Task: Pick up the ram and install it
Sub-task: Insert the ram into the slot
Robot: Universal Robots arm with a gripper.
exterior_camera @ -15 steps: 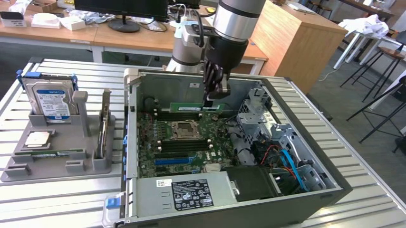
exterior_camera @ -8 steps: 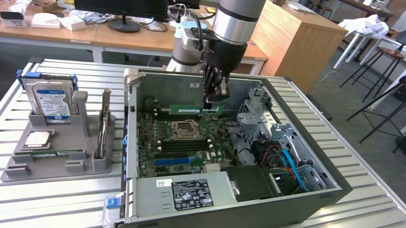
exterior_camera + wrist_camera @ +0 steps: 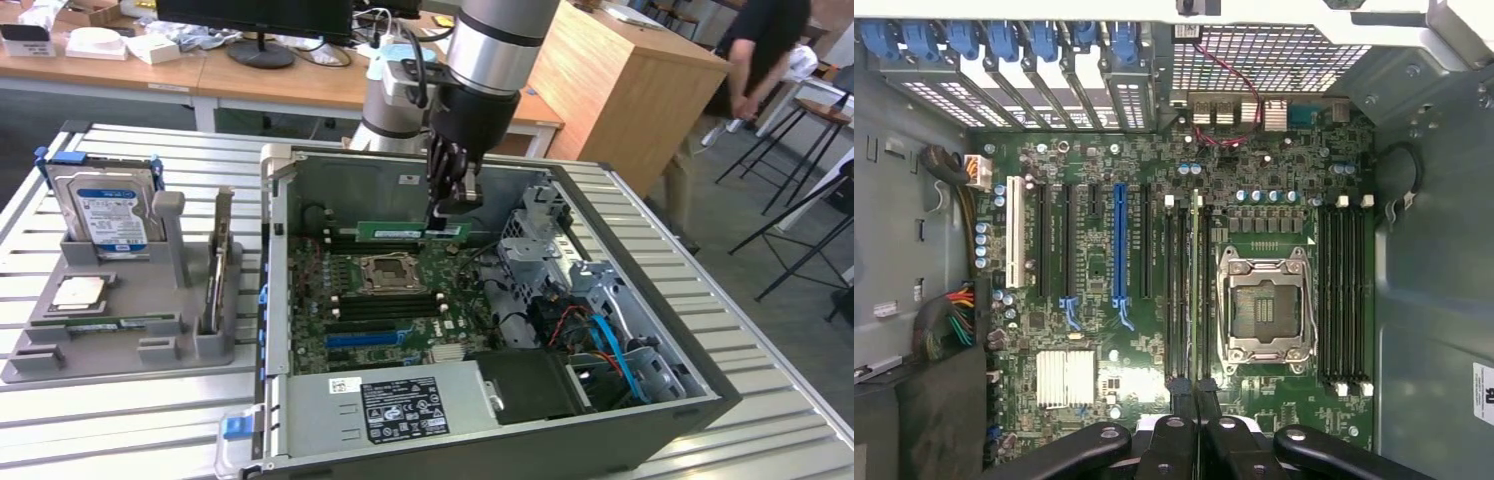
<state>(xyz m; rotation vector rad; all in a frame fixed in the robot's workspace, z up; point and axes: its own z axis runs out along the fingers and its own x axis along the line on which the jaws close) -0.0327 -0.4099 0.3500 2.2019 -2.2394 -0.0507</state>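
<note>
My gripper (image 3: 449,208) reaches down into the open computer case (image 3: 694,360) and is shut on the ram (image 3: 407,232), a long green stick held level by one end, on the near side of the processor socket (image 3: 387,268). In the wrist view the ram (image 3: 1197,290) shows edge-on as a thin strip. It runs out from between the black fingertips (image 3: 1176,392), in line with the black memory slots (image 3: 1179,290) beside the socket (image 3: 1264,305). Whether the stick touches a slot I cannot tell.
A grey parts holder (image 3: 160,345) at the exterior view's left carries a hard drive (image 3: 114,215), a silver processor chip (image 3: 78,292) and an upright card (image 3: 218,270). Inside the case are a power supply (image 3: 387,400) and blue cables (image 3: 614,345). A person (image 3: 763,50) stands far back.
</note>
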